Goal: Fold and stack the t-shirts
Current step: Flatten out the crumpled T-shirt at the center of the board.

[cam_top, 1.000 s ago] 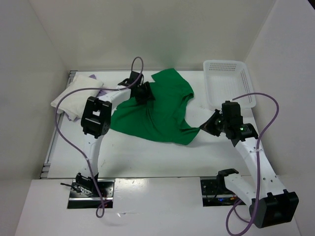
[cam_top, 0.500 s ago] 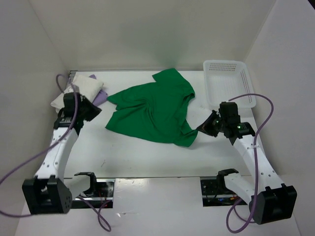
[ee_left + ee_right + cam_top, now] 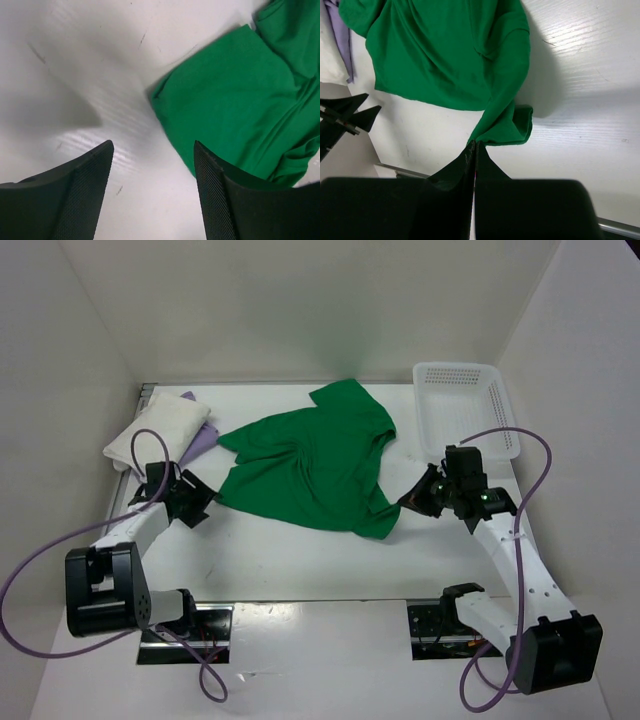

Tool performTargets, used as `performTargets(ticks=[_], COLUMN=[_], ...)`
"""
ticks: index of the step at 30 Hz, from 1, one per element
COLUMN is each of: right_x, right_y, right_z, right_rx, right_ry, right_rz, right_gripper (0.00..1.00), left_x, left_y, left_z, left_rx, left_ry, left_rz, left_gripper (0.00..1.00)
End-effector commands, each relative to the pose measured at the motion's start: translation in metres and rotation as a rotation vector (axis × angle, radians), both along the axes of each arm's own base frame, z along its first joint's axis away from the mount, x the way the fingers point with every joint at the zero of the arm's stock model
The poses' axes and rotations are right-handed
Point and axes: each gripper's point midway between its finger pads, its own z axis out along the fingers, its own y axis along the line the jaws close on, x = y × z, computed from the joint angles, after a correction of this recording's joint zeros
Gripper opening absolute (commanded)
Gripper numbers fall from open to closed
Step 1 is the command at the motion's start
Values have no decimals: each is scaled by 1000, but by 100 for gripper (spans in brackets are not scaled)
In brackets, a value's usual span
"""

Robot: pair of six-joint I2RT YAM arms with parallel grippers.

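Green shirt (image 3: 310,465) spread on the white table (image 3: 300,560), right tool (image 3: 474,146) pinching its corner, left tool (image 3: 152,150) wide apart, holding nothing

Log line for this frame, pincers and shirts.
left pincer: open, beside green shirt | right pincer: shut on green shirt hem | white shirt: folded, on lavender shirt

The left arm (image 3: 128,528) lies folded low at the near left, its forearm reaching toward the far side. The left gripper (image 3: 192,502) points right, its jaws spread wide with nothing between them. The right arm (image 3: 515,550) stretches from the near right toward the far left, wrist tipped down. The right gripper (image 3: 412,498) is clamped tight, pinching a corner of the green shirt (image 3: 320,465).
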Motion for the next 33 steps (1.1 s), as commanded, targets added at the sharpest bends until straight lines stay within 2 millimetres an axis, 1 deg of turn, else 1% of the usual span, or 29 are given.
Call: performTargets(ticks=[1,3,4,5,6,7,8,9,10,11,12,13,14,16,19,20,21,22,23,24,25,26,27,28,29,30,31,32,33], right_x=[4,2,1,1,1,0,0,-2,-1,-3,-3,-2,-2,-2,-2,-2,-3,-4,-8,-12,-16,-24,-29,-35,-41,-46,-47,-44,-46], right_y=[4,4,4,4,4,3,4,3,5,5,5,3,3,4,4,4,2,2,0,-1,-1,-2,-3,-3,-1,-3,-7,-9,-13], right_z=[10,9,11,11,13,10,10,6,8,6,6,6,6,6,9,9,7,9,4,4,8,6,6,4,3,4,9,25,32], right_rx=[9,8,9,9,11,9,15,14,22,27,27,19,19,26,34,34,30,32,24,24,32,34,33,22,24,13,0,3,-17], right_ry=[-63,-54,-63,-63,-72,-63,-59,-50,-58,-53,-53,-54,-54,-50,-55,-55,-43,-51,-20,-15,-20,5,14,30,47,68,51,13,8], right_rz=[28,28,28,28,28,28,22,21,28,21,21,14,14,7,-1,-1,-15,-15,-29,-29,-36,-44,-44,-40,-36,-42,-56,-73,-78], right_gripper=[0,0,0,0,0,0,0,0,0,0,0,0,0,0,0,0,0,0,0,0,0,0,0,0,0,0,0,0,0], left_x=[21,22,22,27,26,26,28,29,34,33,37,38,41,45,52,49,51,47,42,43,27,19,12,-10,-22,-28,-39,-45,-49], left_y=[-3,-1,0,1,2,4,6,6,7,7,10,12,8,9,7,7,5,4,2,0,-1,-3,-4,-6,-3,-8,-15,-22,-28], left_z=[-5,-15,-17,-16,-18,-23,-21,-27,-26,-30,-33,-35,-35,-36,-31,-33,-30,-30,-27,-8,-6,5,33,39,48,77,86,85,94], left_rx=[-56,-52,-58,-55,-56,-52,-43,-50,-49,-50,-40,-31,-31,-18,-17,-9,-11,-6,-9,-3,14,18,41,55,66,48,36,2,-28], left_ry=[-44,-21,-19,-35,-33,-18,-30,-19,-28,-15,-10,-9,-9,-8,-21,-12,-13,15,21,-20,18,11,-57,-12,-16,-102,-52,-32,-57], left_rz=[16,22,46,46,64,84,90,97,97,97,106,112,100,101,91,81,55,44,26,4,-26,-49,-64,-95,-95,-94,-114,-136,-146], left_gripper=[73,73,69,63,61,59,57,54,52,50,47,40,38,34,22,17,10,6,4,2,2,1,1,1,0,0,0,0,0])
